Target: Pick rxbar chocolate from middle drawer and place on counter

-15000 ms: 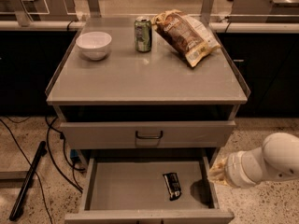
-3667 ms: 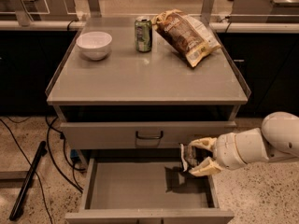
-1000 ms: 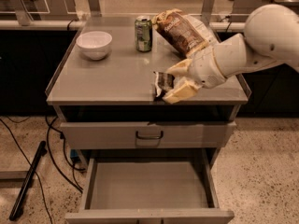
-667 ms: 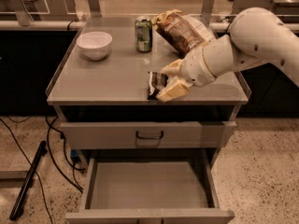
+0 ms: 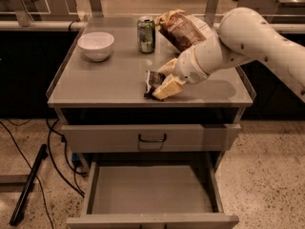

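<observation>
Gripper sits low over the front part of the counter, fingers clamped on the rxbar chocolate. The bar stands roughly on end, sticking out at 9 o'clock from the fingers. Its lower end is at or just above the surface; contact cannot be confirmed. The arm reaches in from 2 o'clock.

Surroundings:
- Soda can at 12 o'clock, well apart.
- Chip bag at 1 o'clock, close to the wrist.
- White bowl at 10 o'clock, well apart.
- Closed drawer with handle at 6 o'clock, and below it the middle drawer, open, with nothing on its floor.

Risks, as judged:
1. The release point is near the counter's front edge. A bar let go on end probably topples, and if it falls toward 6 o'clock it may slide off into the open drawer or onto the floor.
2. Opening while the bar is above the surface adds bounce.
3. The wrapper may cling to a finger pad and drag as the gripper lifts away.
4. A retreat toward 1 o'clock may brush the chip bag.

Shifting toward 12 o'clock and laying the bar flatter looks safer.
</observation>
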Available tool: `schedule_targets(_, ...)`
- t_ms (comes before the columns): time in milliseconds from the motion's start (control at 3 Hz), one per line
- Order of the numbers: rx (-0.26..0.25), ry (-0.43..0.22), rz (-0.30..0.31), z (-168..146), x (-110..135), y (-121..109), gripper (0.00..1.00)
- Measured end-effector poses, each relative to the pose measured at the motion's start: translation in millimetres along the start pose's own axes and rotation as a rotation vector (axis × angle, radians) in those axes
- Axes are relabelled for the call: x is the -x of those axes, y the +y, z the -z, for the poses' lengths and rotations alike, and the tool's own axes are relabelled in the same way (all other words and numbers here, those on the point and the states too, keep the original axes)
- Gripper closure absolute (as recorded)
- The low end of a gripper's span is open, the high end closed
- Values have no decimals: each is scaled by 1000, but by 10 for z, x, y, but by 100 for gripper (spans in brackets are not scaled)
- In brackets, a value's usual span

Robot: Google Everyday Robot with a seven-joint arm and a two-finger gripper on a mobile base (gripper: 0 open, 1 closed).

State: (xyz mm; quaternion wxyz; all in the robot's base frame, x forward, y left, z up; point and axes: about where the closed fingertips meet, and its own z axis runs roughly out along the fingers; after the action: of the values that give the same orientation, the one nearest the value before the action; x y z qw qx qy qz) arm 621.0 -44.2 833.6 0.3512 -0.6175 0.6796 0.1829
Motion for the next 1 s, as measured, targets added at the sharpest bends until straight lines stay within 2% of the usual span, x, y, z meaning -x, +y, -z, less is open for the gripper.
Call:
schedule_targets(333, -1, 0, 0, -7, 2, -8, 84)
schedule_targets(1000, 0, 1, -1, -11, 3, -8, 38)
